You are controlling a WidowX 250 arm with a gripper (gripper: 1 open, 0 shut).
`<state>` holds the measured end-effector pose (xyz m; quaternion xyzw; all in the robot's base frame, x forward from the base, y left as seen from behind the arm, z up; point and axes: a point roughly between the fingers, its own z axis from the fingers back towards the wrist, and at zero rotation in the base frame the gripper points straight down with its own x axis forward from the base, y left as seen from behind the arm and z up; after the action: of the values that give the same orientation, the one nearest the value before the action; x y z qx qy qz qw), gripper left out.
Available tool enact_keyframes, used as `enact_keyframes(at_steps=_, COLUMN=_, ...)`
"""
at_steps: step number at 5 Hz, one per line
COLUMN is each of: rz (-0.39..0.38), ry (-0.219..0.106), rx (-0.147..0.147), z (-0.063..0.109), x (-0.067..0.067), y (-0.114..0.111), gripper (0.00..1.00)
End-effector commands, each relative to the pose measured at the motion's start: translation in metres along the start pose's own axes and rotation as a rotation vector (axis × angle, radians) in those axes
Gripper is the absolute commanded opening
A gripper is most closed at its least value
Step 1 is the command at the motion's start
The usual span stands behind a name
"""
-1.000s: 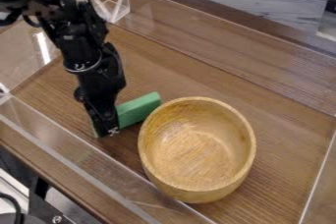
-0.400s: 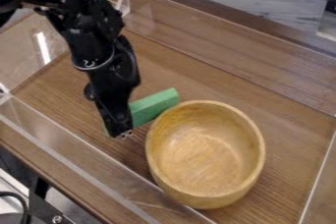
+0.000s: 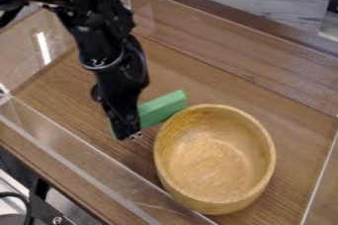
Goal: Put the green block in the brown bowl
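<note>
In the single camera view, my end effector [image 3: 128, 125] points straight down, its dark fingers pinching one end of the green block [image 3: 164, 107]. The block juts out to the right of my fingers, tilted, its far end reaching toward the rim of the brown bowl [image 3: 215, 158] without being over the inside of it. I cannot tell whether the block's low end touches the bench [image 3: 251, 81] or is just clear of it.

Compared with a second ago, the block and my end effector sit farther right in the picture and at about the same height relative to the wood surface; the block then lay farther left, beside the bowl's left rim. The bowl itself appears farther right and lower in the frame than before, and looks slightly larger. The clear plastic wall [image 3: 79, 185] along the near edge of the bench looks the same.
</note>
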<state>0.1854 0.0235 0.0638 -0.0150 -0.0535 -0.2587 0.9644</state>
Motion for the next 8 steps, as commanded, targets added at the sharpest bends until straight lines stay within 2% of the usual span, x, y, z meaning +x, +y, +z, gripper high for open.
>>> enact_keyframes(at_steps=1, rz=0.019, ry=-0.028, rx=0.028, z=0.013, x=0.01, y=0.002, gripper=0.0)
enact_keyframes(at_steps=2, rz=0.046, ry=-0.028, rx=0.029, z=0.018, x=0.012, y=-0.002, gripper=0.0)
enact_keyframes(at_steps=4, rz=0.001, ry=-0.03, rx=0.024, z=0.016, x=0.027, y=0.002, gripper=0.0)
enact_keyframes(at_steps=6, rz=0.083, ry=-0.031, rx=0.04, z=0.012, x=0.041, y=-0.001, gripper=0.0)
enact_keyframes(at_steps=8, rz=0.008, ry=-0.025, rx=0.033, z=0.013, x=0.052, y=0.001, gripper=0.0)
